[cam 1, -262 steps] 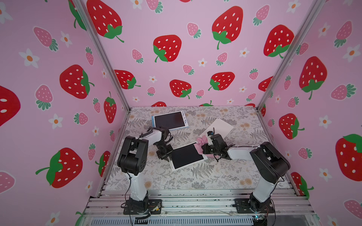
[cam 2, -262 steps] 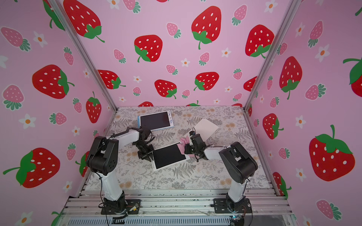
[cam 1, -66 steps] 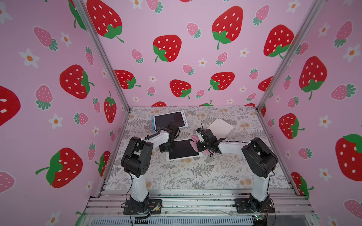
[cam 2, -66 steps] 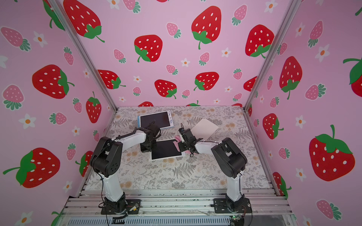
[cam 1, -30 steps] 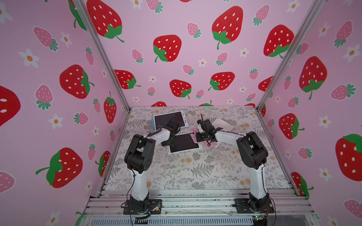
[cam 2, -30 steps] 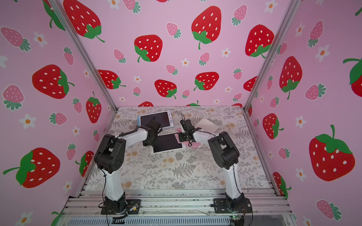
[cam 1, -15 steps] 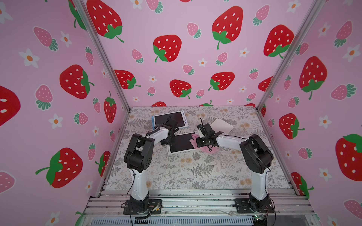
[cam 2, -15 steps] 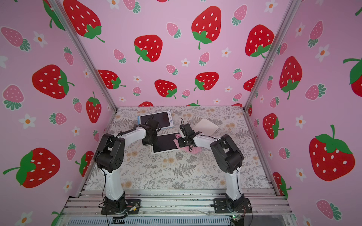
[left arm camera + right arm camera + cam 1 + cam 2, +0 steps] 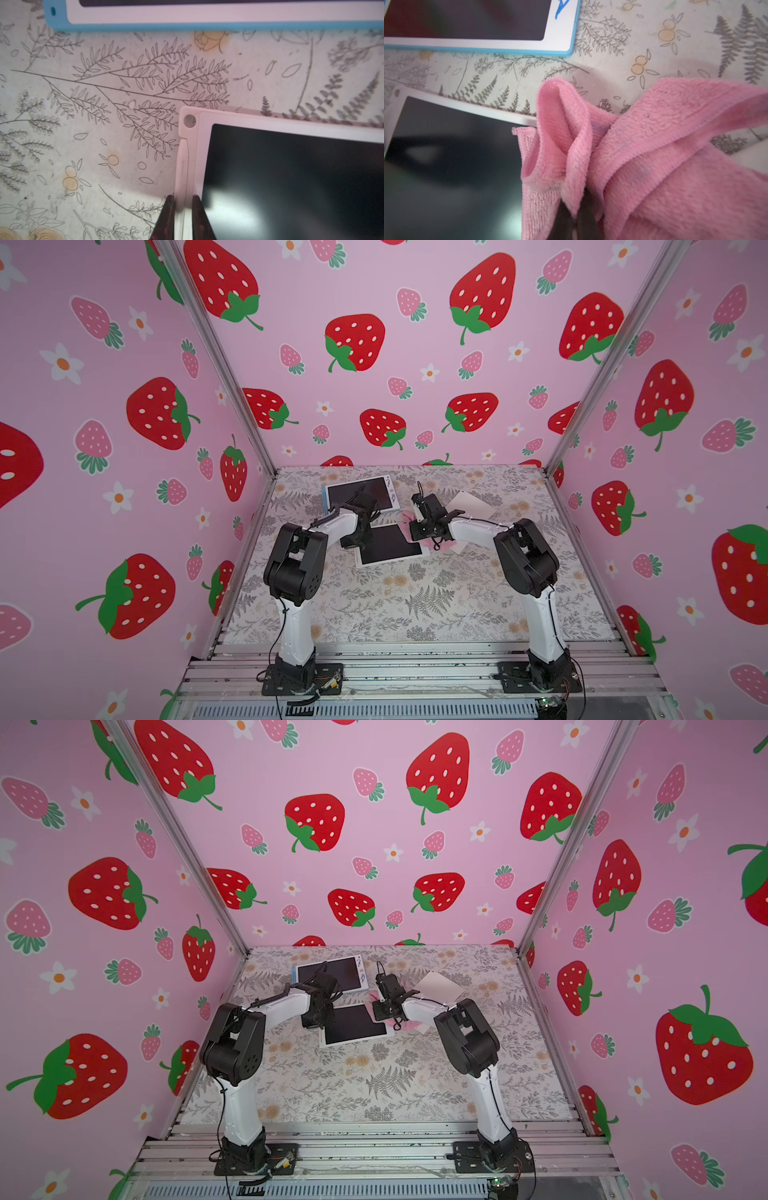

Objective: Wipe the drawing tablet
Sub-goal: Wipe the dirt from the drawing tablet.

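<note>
Two tablets lay on the table point(image 9: 415, 605). The white-framed drawing tablet point(image 9: 388, 545) was the nearer one, flat at mid-table, long axis running roughly side to side. Its left edge sat pinched in the narrow jaws of the left gripper point(image 9: 183, 198). At its far right corner the right gripper point(image 9: 574, 207) was clamped tight on a bunched pink cloth point(image 9: 654, 166), so the dark screen stretched leftward from that arm. Behind lay the blue-edged tablet point(image 9: 361, 495).
</note>
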